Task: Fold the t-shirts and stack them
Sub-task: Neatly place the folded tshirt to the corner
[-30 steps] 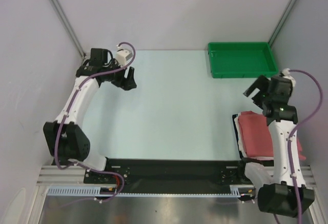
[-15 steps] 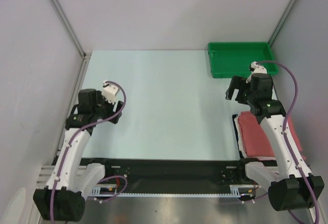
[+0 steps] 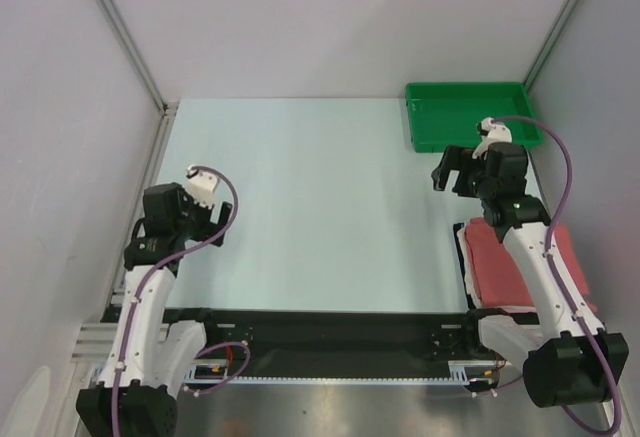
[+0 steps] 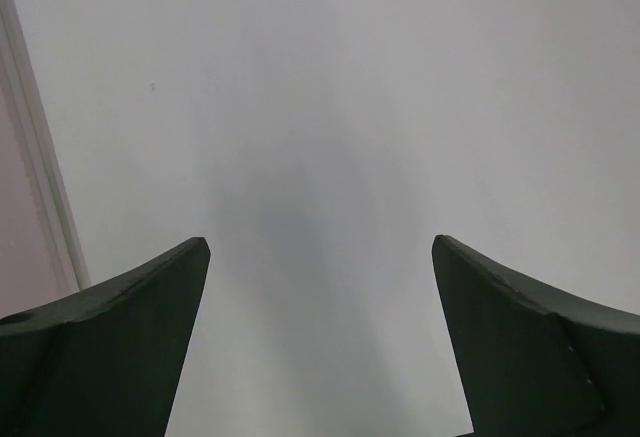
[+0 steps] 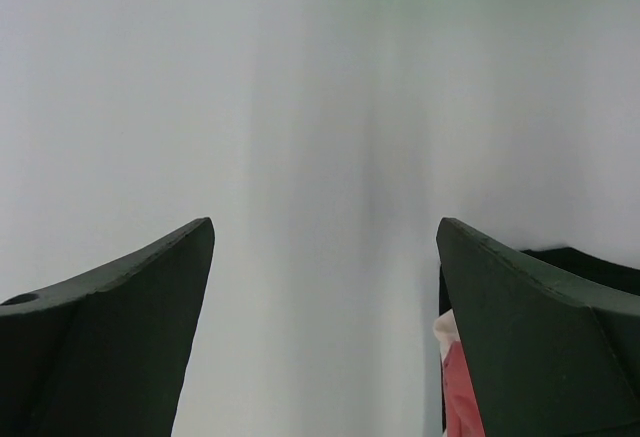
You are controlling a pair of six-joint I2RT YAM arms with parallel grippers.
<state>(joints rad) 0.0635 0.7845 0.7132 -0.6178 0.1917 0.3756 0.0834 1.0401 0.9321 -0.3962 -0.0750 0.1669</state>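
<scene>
The pale desk (image 3: pixel 320 197) carries a green tray (image 3: pixel 460 117) at its far right corner. By the near right edge lie the stacked t-shirts (image 3: pixel 495 262), white beneath salmon-red.

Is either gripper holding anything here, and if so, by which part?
Nothing is held. The left gripper and the right gripper are both open and empty. The folded salmon-red t-shirt lies apart from both.

One green tray (image 3: pixel 460 117), one table (image 3: pixel 320 177). Two t-shirts, it seems — one salmon-red t-shirt (image 3: pixel 500 267), one white t-shirt (image 3: pixel 467 267) showing just an edge. Two arms — left arm (image 3: pixel 140 295), right arm (image 3: pixel 541 267).
</scene>
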